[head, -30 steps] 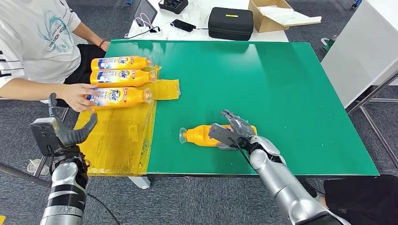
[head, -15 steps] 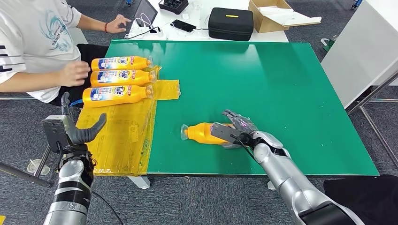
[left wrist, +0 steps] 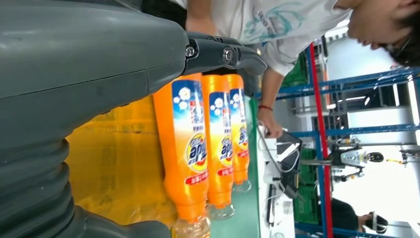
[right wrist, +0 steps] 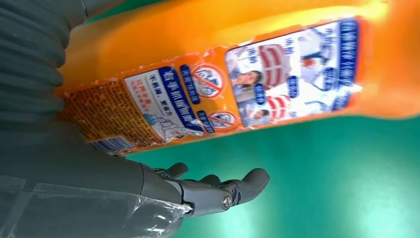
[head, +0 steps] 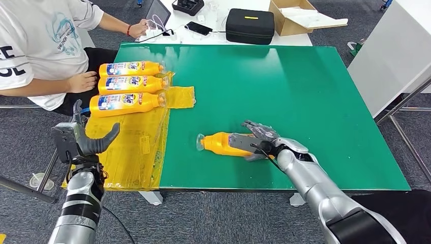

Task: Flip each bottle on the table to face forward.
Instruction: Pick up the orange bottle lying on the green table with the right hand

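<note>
Right hand [head: 255,140] open over orange bottle [head: 221,144] lying on green table [head: 284,81], near centre, cap pointing left, back label [right wrist: 237,94] toward wrist camera. Left hand [head: 84,141] raised off table's near-left corner, fingers apart, holding nothing. Three labelled bottles [head: 129,83] side by side on yellow sheet [head: 133,147], far left.

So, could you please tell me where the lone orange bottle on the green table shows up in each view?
Head view: lone bottle lying near the table's front edge, at the right hand.
Left wrist view: not in it.
Right wrist view: bottle's back label fills the upper part.
Shared landmark: green table.
</note>
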`<move>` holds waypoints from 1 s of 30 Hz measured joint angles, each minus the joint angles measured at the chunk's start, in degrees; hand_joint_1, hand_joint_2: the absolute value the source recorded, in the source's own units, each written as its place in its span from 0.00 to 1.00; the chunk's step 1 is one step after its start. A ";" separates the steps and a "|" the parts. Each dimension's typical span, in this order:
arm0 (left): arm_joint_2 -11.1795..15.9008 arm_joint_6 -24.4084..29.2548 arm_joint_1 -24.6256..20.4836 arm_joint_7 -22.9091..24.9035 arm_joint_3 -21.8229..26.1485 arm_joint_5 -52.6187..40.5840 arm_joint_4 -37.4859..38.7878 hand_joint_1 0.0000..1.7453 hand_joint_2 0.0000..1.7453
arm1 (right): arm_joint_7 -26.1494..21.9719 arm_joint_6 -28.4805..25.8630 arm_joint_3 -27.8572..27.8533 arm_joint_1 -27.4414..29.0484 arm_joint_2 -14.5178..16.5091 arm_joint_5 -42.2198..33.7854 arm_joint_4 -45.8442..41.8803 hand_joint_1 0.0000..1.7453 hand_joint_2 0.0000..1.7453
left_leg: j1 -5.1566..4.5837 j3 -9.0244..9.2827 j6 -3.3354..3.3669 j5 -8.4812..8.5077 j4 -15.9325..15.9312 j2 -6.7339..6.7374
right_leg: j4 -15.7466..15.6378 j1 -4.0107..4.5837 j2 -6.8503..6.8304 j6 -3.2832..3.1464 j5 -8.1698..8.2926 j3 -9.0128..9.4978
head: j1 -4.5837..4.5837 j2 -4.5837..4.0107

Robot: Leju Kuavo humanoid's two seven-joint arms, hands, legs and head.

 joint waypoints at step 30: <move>-1.39 -3.79 -2.27 0.96 0.02 5.03 6.59 0.00 1.00 | -0.65 14.00 17.43 -7.80 -10.71 -12.68 0.50 1.00 1.00 | -0.02 -0.05 0.01 -0.01 0.01 -0.02 | 0.00 -0.02 0.00 0.03 0.02 -0.02 | -0.02 0.00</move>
